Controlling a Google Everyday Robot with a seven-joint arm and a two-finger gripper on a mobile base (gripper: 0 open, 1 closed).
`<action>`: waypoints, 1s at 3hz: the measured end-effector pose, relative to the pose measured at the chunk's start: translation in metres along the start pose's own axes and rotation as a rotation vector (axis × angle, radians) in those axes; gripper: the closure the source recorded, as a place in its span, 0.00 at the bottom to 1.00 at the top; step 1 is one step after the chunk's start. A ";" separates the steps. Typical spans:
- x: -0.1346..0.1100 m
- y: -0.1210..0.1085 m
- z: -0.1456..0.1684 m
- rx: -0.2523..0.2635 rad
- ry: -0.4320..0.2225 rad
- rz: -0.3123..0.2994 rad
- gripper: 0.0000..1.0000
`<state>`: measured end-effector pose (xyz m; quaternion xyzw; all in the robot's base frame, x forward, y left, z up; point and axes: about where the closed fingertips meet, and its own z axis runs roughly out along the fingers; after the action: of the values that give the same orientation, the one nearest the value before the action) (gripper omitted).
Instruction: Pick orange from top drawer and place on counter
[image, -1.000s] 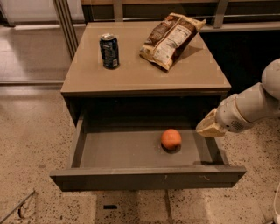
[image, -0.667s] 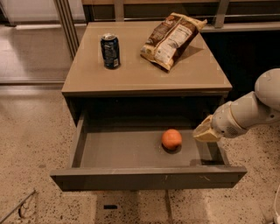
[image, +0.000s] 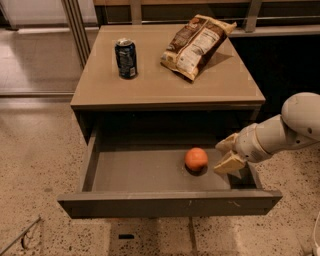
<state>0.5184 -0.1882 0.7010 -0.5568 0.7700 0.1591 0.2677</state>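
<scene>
The orange lies on the grey floor of the open top drawer, right of its middle. My gripper reaches in from the right over the drawer's right end, just right of the orange and apart from it. Its two tan fingers are spread, one at the back and one at the front, with nothing between them. The tan counter lies above the drawer.
A dark blue soda can stands at the back left of the counter. A brown chip bag lies at the back right. The drawer's front panel sticks out over the speckled floor. Dark railing runs behind the cabinet.
My gripper has moved left and slightly down into the drawer, closer to the orange. The orange, can and bag have not moved.
</scene>
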 end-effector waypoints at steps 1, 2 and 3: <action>-0.003 -0.004 0.013 0.001 -0.030 -0.021 0.46; -0.006 -0.008 0.026 0.002 -0.056 -0.038 0.45; -0.011 -0.012 0.041 -0.004 -0.074 -0.056 0.26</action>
<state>0.5420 -0.1616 0.6753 -0.5723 0.7434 0.1735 0.2995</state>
